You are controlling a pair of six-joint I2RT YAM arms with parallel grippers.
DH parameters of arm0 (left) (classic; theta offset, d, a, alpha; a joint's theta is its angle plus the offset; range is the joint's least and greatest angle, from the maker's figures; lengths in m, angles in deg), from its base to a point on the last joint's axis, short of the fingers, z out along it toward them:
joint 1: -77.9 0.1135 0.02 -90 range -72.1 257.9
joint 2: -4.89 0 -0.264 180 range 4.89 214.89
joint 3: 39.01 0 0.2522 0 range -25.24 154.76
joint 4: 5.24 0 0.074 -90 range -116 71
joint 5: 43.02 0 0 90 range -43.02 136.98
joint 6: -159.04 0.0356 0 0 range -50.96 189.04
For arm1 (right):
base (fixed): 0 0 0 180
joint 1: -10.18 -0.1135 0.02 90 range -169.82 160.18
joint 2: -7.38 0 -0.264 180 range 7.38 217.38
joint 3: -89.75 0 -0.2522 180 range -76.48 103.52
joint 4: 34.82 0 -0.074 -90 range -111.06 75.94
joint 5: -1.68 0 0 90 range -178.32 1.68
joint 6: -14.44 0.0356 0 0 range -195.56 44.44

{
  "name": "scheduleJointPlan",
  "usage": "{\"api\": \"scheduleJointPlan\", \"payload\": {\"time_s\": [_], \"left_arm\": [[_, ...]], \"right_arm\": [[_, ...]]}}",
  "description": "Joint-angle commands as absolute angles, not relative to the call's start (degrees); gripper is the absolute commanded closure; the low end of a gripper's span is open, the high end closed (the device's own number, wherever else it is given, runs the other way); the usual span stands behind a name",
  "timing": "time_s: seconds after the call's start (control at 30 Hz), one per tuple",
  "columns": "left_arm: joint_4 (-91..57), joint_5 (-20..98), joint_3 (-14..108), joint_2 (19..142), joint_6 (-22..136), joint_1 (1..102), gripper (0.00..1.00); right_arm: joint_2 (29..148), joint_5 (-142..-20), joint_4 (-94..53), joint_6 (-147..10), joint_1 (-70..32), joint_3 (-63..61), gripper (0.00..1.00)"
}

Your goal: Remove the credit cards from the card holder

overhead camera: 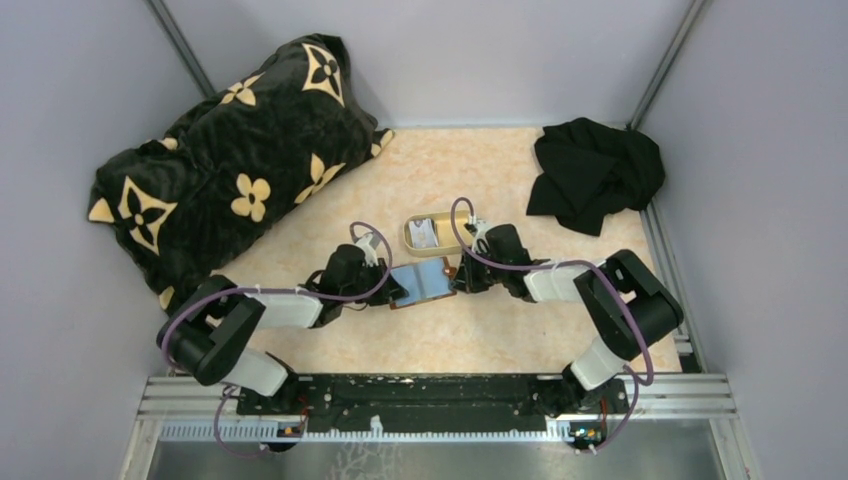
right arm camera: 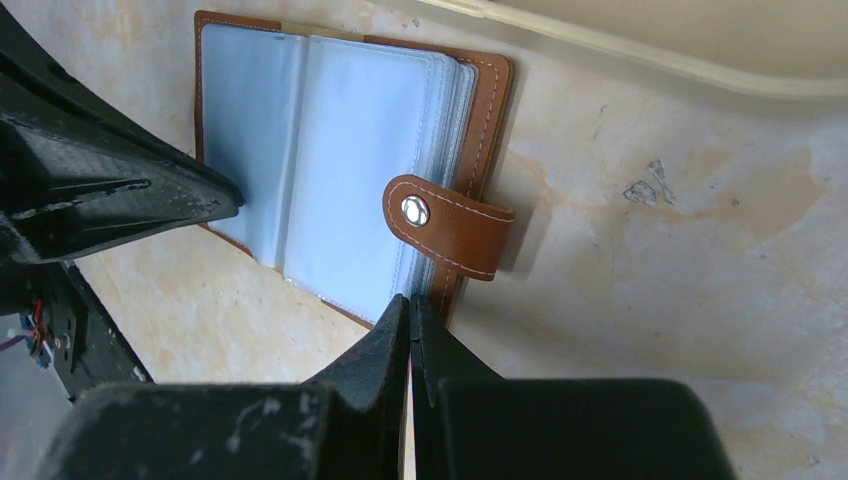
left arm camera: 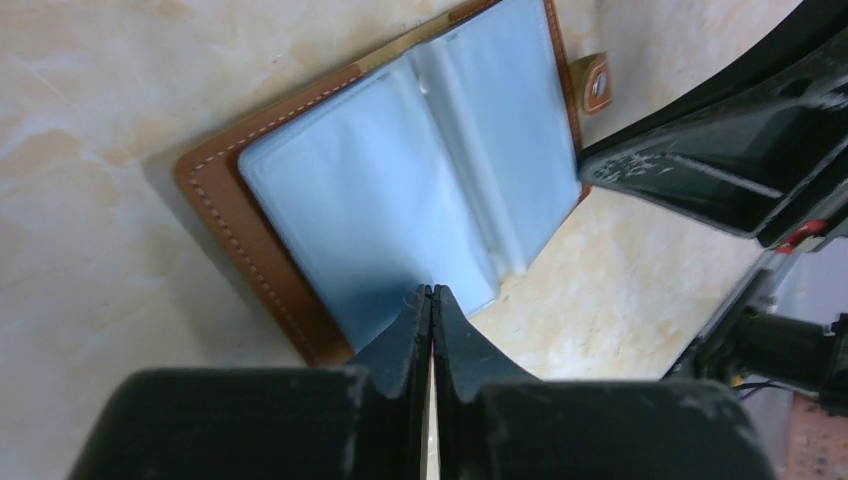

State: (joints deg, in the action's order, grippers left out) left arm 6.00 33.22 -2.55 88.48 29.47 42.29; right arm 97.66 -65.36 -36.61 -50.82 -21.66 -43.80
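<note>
The card holder (overhead camera: 422,281) lies open and flat near the middle of the desk (overhead camera: 500,335), pale sleeves up. Its snap strap (right arm camera: 445,225) sticks up at the right edge. The left tool (left arm camera: 432,296) is clenched, tips on the holder's left edge (whether a sleeve is pinched between them, I cannot tell). The right tool (right arm camera: 410,302) is clenched too, tips at the edge beside the strap. Just beyond, toward the far edge, a tan tray (overhead camera: 408,238) holds a white credit card (overhead camera: 425,234).
</note>
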Motion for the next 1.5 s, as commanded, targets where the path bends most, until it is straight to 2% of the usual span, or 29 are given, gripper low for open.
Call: {"api": "scheduleJointPlan", "payload": {"time_s": [0.0, 0.37, 1.23, 1.47], "left_arm": [[9.90, 34.93, -4.38, 92.38, 29.90, 41.95, 1.00], [13.51, 33.36, -4.11, 98.09, 29.69, 41.91, 1.00], [15.52, 33.31, -6.32, 99.33, 28.96, 41.95, 1.00], [16.06, 33.14, -7.01, 99.33, 28.64, 41.95, 1.00]], "right_arm": [[100.34, -65.12, -37.67, -50.96, -22.08, -43.21, 0.99], [103.51, -62.70, -36.93, -51.80, -23.23, -40.71, 0.99], [109.30, -56.16, -41.95, -46.80, -30.65, -32.06, 0.99], [105.38, -59.56, -37.98, -48.21, -30.78, -30.23, 1.00]]}}
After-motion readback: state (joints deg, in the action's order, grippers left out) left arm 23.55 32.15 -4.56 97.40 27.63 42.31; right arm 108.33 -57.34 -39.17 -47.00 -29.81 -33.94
